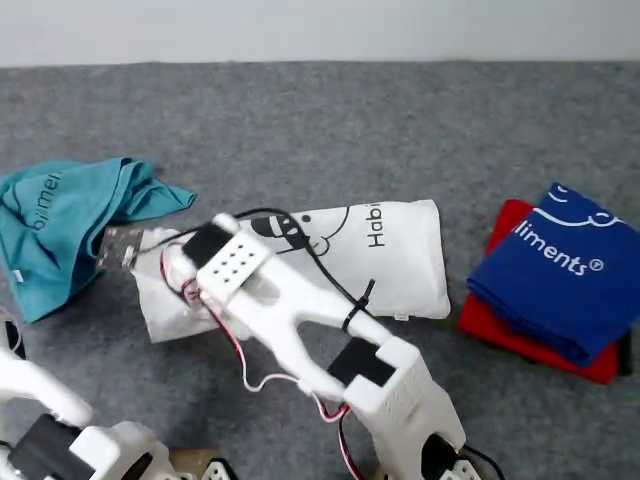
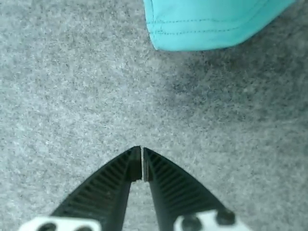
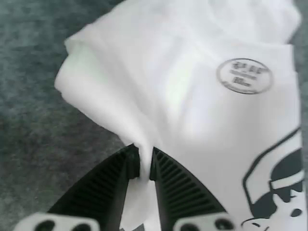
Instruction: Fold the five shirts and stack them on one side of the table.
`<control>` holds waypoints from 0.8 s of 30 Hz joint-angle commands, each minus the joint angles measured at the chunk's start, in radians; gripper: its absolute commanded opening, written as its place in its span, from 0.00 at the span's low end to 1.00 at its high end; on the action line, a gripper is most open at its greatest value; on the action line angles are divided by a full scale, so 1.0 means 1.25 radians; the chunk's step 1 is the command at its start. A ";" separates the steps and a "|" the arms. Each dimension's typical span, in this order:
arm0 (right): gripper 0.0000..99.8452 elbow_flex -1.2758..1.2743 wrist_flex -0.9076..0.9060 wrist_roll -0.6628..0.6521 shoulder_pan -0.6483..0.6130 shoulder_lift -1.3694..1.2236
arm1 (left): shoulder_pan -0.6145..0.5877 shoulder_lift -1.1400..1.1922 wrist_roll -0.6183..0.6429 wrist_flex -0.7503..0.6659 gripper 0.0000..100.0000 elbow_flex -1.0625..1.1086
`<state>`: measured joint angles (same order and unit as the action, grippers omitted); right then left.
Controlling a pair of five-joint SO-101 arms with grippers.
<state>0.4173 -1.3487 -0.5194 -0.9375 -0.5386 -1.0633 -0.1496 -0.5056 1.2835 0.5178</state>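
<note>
Pinching a bunched fold at the edge of the white shirt (image 3: 202,110), the right end effector (image 3: 144,166) is gripping cloth between its ribbed jaws, with a tail of fabric hanging out beneath them. In the high view this end effector (image 1: 118,247) is sitting at the end of the white shirt (image 1: 400,250) nearest the teal shirt (image 1: 60,215). The white garment is lying lengthwise across the middle of the grey desk (image 1: 300,120), partly folded.

The left end effector (image 2: 142,166) is pointing at bare desk (image 2: 72,86) with its jaws pressed together on nothing. It is near a hem of the teal shirt (image 2: 216,24), which is lying crumpled. A folded blue shirt (image 1: 560,270) is resting on a red shirt (image 1: 485,318) at the opposite side (a dark edge beneath them is too small to identify).

Handling assessment: the white shirt is judged light, limp and without stiffness, so it is likely to sag and drag on the napped desk when lifted. A single-point pinch is gathering the cloth rather than keeping an edge straight. Holding at a corner or hem, with the second end effector taking the opposite corner, is looking the sounder grip. Slippage from a thin pinch is the main risk.
</note>
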 commanded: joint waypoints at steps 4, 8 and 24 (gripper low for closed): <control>0.16 0.110 -0.007 0.011 0.062 -0.073 | 0.002 -0.011 -0.005 -0.017 0.02 -0.012; 0.18 0.180 -0.009 0.074 0.109 -0.138 | 0.002 -0.011 -0.005 -0.017 0.02 -0.012; 0.03 0.475 -0.249 0.071 0.096 -0.163 | 0.004 -0.011 -0.005 -0.021 0.02 -0.010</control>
<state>0.8976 -1.5988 -0.4396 -0.7779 -0.7687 -1.0633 -0.1496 -0.5056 1.2835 0.5178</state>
